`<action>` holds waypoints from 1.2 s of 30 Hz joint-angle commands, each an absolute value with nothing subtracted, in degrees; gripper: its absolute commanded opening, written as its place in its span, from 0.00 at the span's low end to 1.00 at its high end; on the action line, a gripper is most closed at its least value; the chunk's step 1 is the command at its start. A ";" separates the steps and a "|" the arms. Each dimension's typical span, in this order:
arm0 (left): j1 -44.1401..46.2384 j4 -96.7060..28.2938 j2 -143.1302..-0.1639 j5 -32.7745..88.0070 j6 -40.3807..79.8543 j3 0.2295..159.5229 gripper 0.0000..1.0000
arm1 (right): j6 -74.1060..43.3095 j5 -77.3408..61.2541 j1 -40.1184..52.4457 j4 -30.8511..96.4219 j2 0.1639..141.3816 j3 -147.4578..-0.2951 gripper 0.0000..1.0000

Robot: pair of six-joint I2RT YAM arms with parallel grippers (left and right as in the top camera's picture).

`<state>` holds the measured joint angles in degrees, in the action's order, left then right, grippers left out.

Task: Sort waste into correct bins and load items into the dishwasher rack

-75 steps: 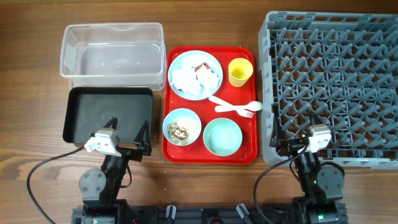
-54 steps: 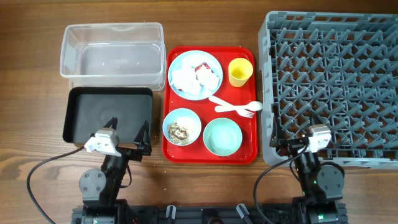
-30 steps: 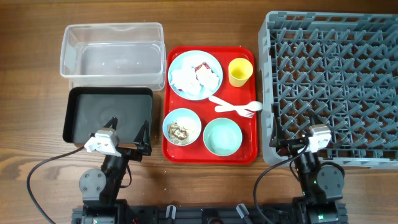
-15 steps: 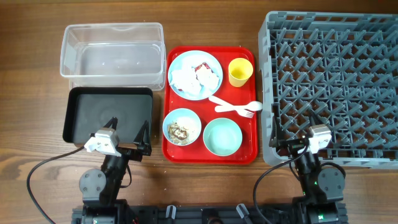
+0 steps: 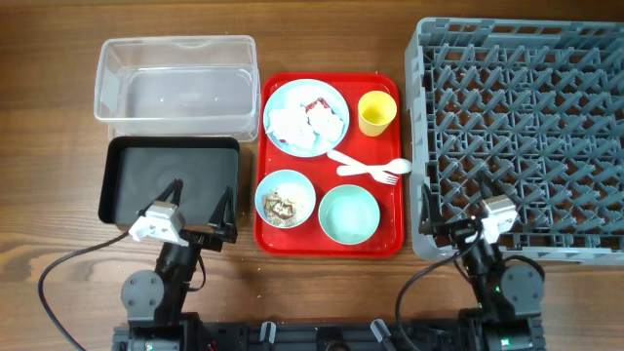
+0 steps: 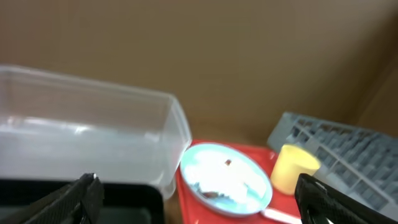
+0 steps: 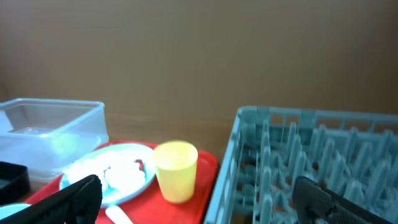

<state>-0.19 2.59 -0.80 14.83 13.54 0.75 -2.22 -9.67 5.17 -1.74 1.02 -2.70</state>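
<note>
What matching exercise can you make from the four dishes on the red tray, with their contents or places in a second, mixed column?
Things:
1. light blue plate
2. yellow cup
3. left bowl
4. right bowl

Descriptions:
A. empty, in the same row as the other bowl
B. holds brownish food scraps
C. holds white tissue and a red wrapper
D. stands in a far corner of the red tray, on the rack's side

Pairs: 1-C, 2-D, 3-B, 4-A

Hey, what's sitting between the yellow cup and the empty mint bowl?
The white fork and spoon, lying on the red tray, seen in the overhead view.
</note>
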 commanded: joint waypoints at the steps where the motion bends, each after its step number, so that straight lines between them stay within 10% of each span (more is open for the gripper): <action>1: -0.49 2.59 -1.10 17.21 12.34 4.03 1.00 | 0.43 -12.97 5.41 -1.80 2.26 -9.45 1.00; 14: -0.14 -4.36 -27.35 25.87 3.53 32.10 1.00 | 6.04 -16.62 5.41 11.29 25.43 -35.86 1.00; 36: 24.91 -54.28 -105.97 8.01 -1.08 101.69 1.00 | 5.82 -18.48 5.41 32.91 45.56 -58.65 1.00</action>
<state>23.16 -54.46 -99.57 10.37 -0.21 98.78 5.28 -17.10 5.17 32.82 45.45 -57.28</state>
